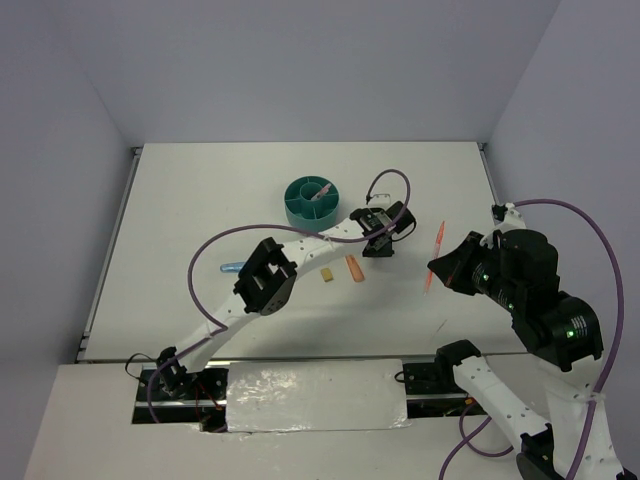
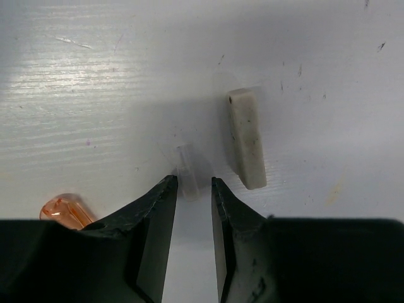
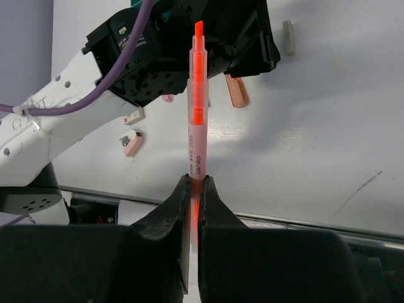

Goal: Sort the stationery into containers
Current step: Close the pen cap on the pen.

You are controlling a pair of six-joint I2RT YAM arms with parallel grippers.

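White table (image 1: 200, 200) carries a round teal plastic tub (image 1: 312, 200). Just right of it, the left fingers (image 2: 165, 196) stand narrowly parted astride a small clear plastic cap (image 2: 186, 165), gripping nothing. Farther right, the right fingers (image 3: 178, 196) pinch the middle part of a slim pink pen with an orange tip (image 3: 197, 120), which could pivot or slip. Closing off-centre may flick the cap away. Only the left wrist view shows that cap.

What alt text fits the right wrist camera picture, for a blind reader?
The right gripper pinches the middle part of an orange-and-pink pen that points up the frame. Behind it the other arm reaches over a white table, with an orange capsule and a grey block beside it.
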